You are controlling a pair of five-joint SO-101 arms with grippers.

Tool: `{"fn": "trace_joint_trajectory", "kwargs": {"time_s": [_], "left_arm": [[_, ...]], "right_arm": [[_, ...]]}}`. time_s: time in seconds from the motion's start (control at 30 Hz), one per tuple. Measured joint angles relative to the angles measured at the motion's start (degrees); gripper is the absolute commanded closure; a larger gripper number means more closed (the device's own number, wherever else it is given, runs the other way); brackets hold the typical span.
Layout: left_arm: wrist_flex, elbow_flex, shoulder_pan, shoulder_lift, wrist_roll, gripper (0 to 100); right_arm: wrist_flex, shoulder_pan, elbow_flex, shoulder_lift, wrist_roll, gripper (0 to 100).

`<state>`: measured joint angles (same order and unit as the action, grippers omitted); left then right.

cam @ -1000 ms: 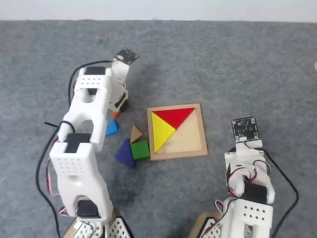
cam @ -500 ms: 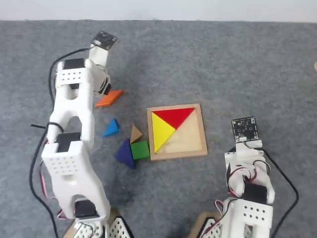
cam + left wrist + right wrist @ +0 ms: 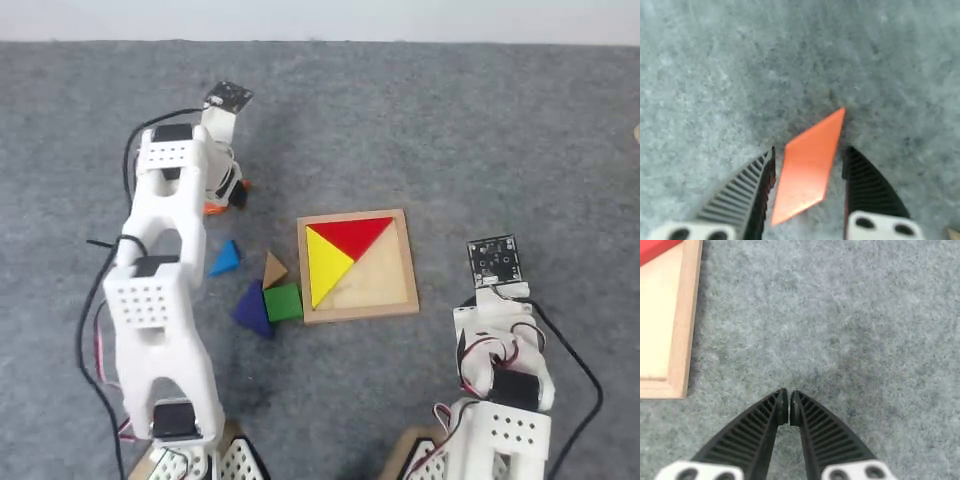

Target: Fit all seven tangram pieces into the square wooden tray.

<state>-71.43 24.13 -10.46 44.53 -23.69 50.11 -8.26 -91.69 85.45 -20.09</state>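
Note:
The square wooden tray [image 3: 386,280] lies mid-table and holds a red triangle [image 3: 352,232] and a yellow triangle [image 3: 324,264]. Left of it rest a brown triangle [image 3: 273,269], a green square [image 3: 283,302], a dark blue piece [image 3: 250,309] and a small blue triangle [image 3: 225,257]. Farther back left, an orange parallelogram [image 3: 809,167] lies flat on the carpet. My left gripper [image 3: 807,160] is open astride it, with a gap on each side. My right gripper [image 3: 789,407] is shut on nothing, over carpet just off the tray's corner [image 3: 679,340].
Grey carpet covers the whole table. The left arm [image 3: 165,240] stretches along the left side, close to the loose pieces. The right arm [image 3: 497,340] sits at the front right, beside the tray. Open carpet lies behind and to the right of the tray.
The left arm swung left, baring the orange parallelogram, then came back over it; its gripper now straddles the piece. The right arm has not moved.

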Motion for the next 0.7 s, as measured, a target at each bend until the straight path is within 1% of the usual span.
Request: {"fn": "trace_joint_trajectory", "kwargs": {"time_s": [0.07,0.23,0.43,0.53,0.7], "left_arm": [[-2.73,5.19,-0.09,3.25,0.00,81],[-11.25,19.78,-0.70,11.78,0.18,93],[-24.35,38.42,-0.70,21.27,-3.16,98],[-26.55,44.40,-0.70,24.35,-3.52,99],[-26.99,46.07,-0.53,24.97,-3.60,99]], "right_arm": [[0.00,0.00,0.00,0.00,0.00,97.6],[0.00,0.00,0.00,0.00,0.00,97.6],[0.00,0.00,0.00,0.00,0.00,97.6],[0.00,0.00,0.00,0.00,0.00,97.6],[0.00,0.00,0.00,0.00,0.00,97.6]]}}
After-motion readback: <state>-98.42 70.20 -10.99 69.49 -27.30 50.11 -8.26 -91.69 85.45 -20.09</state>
